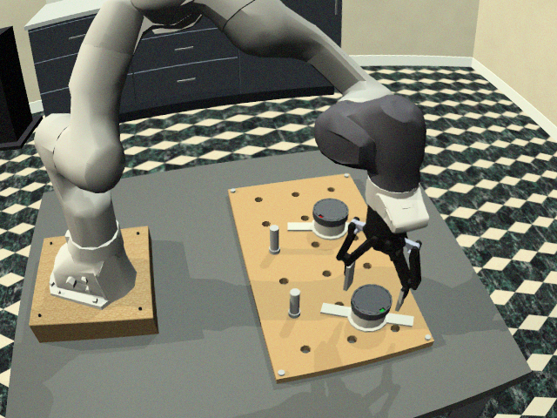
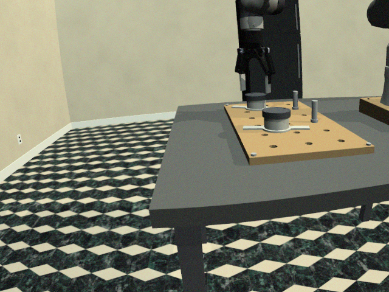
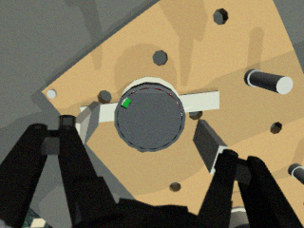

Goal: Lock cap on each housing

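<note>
The front housing (image 1: 367, 321) (image 2: 256, 104) stands upright on the board. Its dark cap (image 1: 371, 298) (image 2: 255, 97) (image 3: 149, 123) shows a green mark (image 1: 382, 310) (image 3: 125, 103). My gripper (image 1: 373, 298) (image 2: 254, 90) (image 3: 148, 122) is open and empty, its fingertips a little above this cap and out to either side of it. The other housing (image 1: 329, 228) (image 2: 276, 123) stands upright toward the board's far end in the top view. Its dark cap (image 1: 330, 210) (image 2: 276, 112) shows a red mark (image 1: 320, 216).
The wooden board (image 1: 270, 324) (image 2: 332, 141) (image 3: 138, 176) has several holes and corner screws. Two upright grey pegs stand on it, one (image 1: 294, 302) (image 2: 295, 100) beside the green-marked housing, the other (image 1: 273, 238) (image 2: 314, 110) beside the red-marked one. Flat white bars extend from the housings' bases.
</note>
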`<state>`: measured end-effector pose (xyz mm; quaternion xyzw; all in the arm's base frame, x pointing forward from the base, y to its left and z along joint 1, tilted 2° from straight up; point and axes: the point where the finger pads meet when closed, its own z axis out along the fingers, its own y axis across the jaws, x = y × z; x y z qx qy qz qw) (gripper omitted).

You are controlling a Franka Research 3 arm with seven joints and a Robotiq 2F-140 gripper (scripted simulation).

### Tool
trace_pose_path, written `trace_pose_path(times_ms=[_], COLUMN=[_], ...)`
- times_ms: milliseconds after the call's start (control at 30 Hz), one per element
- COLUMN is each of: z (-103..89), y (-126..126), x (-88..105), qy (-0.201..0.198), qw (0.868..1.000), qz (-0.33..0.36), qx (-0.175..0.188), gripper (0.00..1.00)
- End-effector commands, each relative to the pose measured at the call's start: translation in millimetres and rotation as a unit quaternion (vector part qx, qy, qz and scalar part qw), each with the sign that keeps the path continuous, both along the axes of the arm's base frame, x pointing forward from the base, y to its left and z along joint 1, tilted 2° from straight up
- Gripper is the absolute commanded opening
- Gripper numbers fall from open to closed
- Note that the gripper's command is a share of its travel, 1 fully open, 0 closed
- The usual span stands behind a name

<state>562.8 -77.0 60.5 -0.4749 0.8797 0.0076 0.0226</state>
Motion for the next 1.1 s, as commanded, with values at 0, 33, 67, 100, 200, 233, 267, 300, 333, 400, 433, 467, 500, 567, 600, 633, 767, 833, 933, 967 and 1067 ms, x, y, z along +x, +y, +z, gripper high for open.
trace_pose_path(times_ms=[0, 33, 67, 100, 200, 233, 267, 300, 333, 400, 433, 467, 500, 567, 600, 633, 767, 833, 933, 967, 1067], z=[5.6, 7.6, 9.7, 11.8, 13.9, 16.1, 18.2, 20.4, 22.6, 26.8, 28.9, 31.0, 33.0, 36.7, 38.5, 40.2, 43.3, 45.9, 49.0, 49.8, 51.5], y=[0, 0, 0, 0, 0, 0, 0, 0, 0, 0, 0, -1, -1, -1, -1, -1, -1, -1, -1, -1, -1], x=[-3.4, -3.4, -3.5, -3.5, -3.5, -3.6, -3.7, -3.7, -3.8, -3.8, -3.9, -3.9, -4.0, -4.1, -4.1, -4.2, -4.2, -4.3, -4.4, -4.4, -4.4], qy=[0.005, 0.005, 0.005, 0.005, 0.005, 0.005, 0.005, 0.005, 0.005, 0.005, 0.005, 0.005, 0.005, 0.005, 0.005, 0.005, 0.005, 0.005, 0.005, 0.005, 0.005], qw=[1.0, 1.0, 1.0, 1.0, 1.0, 1.0, 1.0, 1.0, 1.0, 1.0, 1.0, 1.0, 1.0, 1.0, 1.0, 1.0, 1.0, 1.0, 1.0, 1.0, 1.0], qz=[-0.003, -0.003, -0.003, -0.003, -0.003, -0.003, -0.003, -0.003, -0.003, -0.003, -0.003, -0.003, -0.003, -0.003, -0.003, -0.003, -0.003, -0.003, -0.003, -0.003, -0.003], qx=[0.001, 0.001, 0.001, 0.001, 0.001, 0.001, 0.001, 0.001, 0.001, 0.001, 0.001, 0.001, 0.001, 0.001, 0.001, 0.001, 0.001, 0.001, 0.001, 0.001, 0.001], gripper=[0.78, 0.78, 0.78, 0.78, 0.78, 0.78, 0.78, 0.78, 0.78, 0.78, 0.78, 0.78, 0.78, 0.78, 0.78, 0.78, 0.78, 0.78, 0.78, 0.78, 0.78])
